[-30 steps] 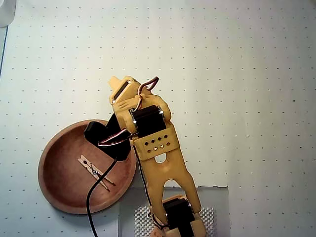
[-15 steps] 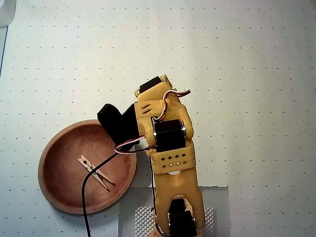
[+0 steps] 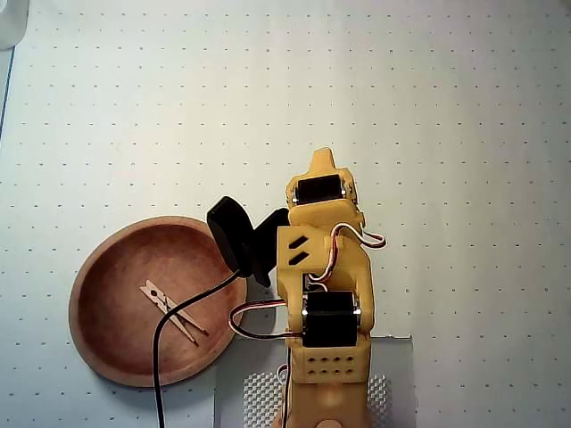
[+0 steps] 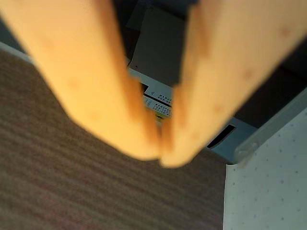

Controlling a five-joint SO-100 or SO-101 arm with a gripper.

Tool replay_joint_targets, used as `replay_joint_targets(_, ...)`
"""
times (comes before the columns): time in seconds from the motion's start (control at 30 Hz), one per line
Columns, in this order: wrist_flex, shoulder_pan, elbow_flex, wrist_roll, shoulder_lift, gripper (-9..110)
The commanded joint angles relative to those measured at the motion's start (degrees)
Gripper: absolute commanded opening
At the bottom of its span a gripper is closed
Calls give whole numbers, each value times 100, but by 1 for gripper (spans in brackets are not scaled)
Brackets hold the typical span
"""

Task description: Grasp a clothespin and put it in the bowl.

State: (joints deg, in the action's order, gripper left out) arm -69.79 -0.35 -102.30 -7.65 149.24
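In the overhead view, the light-tan clothespin [image 3: 171,309] lies flat inside the reddish-brown wooden bowl [image 3: 107,334] at the lower left. The yellow arm [image 3: 326,267] is folded back to the right of the bowl, and its black wrist camera [image 3: 234,234] hangs over the bowl's upper right rim. A fingertip is visible from above, at the arm's far end. In the wrist view my gripper [image 4: 160,155] fills the frame, its two orange fingers [image 4: 96,81] meeting at the tips with nothing between them. Neither the bowl nor the clothespin appears in the wrist view.
A black cable [image 3: 161,366] runs across the bowl's right side to the bottom edge. A grey base plate [image 3: 241,392] sits under the arm's foot. The white dotted mat [image 3: 446,107] spreads above and to the right. The wrist view shows brown floor [image 4: 72,191] beyond the mat's edge.
The arm has swung right and folded back from above the bowl, taking the camera off the bowl's middle. The clothespin has stayed where it lies in the bowl.
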Motion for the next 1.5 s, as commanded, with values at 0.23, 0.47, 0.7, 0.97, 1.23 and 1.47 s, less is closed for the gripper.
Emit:
replay_joint_targets(0.23, 1397, 62, -2531, 132, 1705, -3)
replay_joint_targets(0.47, 2145, 70, -4157, 141, 2408, -3)
replay_joint_targets(0.7, 2760, 35, -5581, 439, 2927, -3)
replay_joint_targets(0.97, 3164, 53, -6724, 879, 3507, -3)
replay_joint_targets(1.23, 3076, -9, -7734, 879, 4377, -3)
replay_joint_targets(1.47, 2259, 0, -7699, 870, 4456, -3)
